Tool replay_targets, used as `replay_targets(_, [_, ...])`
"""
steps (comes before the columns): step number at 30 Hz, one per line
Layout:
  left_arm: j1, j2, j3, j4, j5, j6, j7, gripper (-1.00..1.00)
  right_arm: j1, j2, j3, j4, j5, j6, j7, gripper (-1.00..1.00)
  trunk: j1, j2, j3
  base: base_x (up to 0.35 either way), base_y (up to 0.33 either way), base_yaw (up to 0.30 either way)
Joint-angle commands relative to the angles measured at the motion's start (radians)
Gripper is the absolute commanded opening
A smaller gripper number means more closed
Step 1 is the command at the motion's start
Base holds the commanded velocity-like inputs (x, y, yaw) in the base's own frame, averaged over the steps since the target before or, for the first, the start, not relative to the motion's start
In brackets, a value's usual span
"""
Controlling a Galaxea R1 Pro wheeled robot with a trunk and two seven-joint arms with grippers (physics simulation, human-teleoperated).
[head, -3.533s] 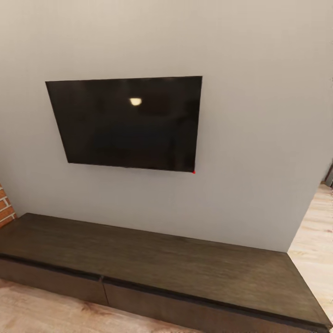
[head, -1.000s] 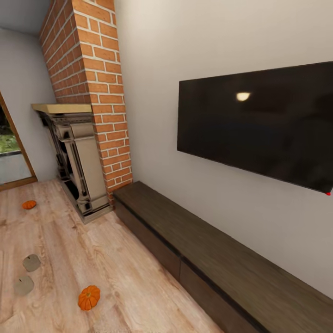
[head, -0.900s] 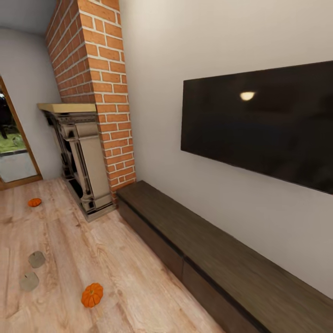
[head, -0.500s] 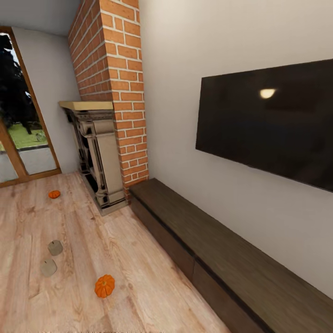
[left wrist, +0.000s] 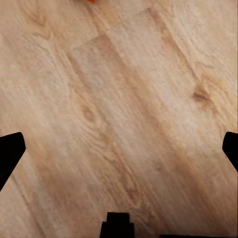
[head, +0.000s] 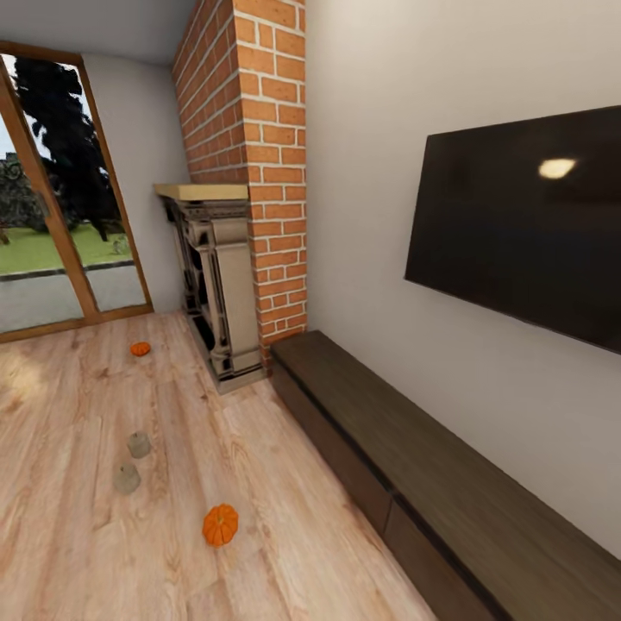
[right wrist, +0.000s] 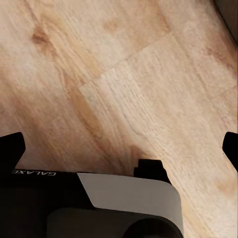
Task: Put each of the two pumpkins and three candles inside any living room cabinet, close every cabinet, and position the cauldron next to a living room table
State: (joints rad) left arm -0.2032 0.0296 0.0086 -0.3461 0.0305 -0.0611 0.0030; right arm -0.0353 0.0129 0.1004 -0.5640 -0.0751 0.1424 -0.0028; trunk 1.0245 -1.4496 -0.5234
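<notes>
Orange pumpkin [head: 220,524] lies on the wood floor [head: 78,552] in front of the cabinet [head: 405,466], apart from it. Second pumpkin [head: 140,348] sits farther off near the fireplace [head: 216,285]. Two grey candles [head: 133,461] stand between them. Cabinet drawers look closed. Left claw [left wrist: 119,153] and right claw [right wrist: 119,148] both released, fingers spread wide over bare floor, gripping nothing.
</notes>
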Motion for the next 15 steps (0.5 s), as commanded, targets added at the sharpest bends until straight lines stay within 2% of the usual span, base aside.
replay_targets(1, [-0.001,0.000,0.001,0.001,0.003,-0.009,0.002,1.00,0.000,-0.001,0.002,-0.002,-0.008,0.004,0.000,1.00,0.000,0.000,-0.002,0.305,0.000,0.171])
replay_targets(6, [-0.001,0.000,0.001,0.012,0.003,-0.021,0.006,1.00,0.000,-0.001,0.002,-0.002,-0.008,0.003,0.000,1.00,0.000,0.000,-0.003,0.230,0.000,0.054])
replay_targets(15, [-0.001,0.000,0.001,0.017,0.002,-0.035,0.006,1.00,0.000,-0.001,0.002,-0.002,-0.008,0.002,0.000,1.00,0.000,0.000,-0.003,0.025,-0.022,0.004])
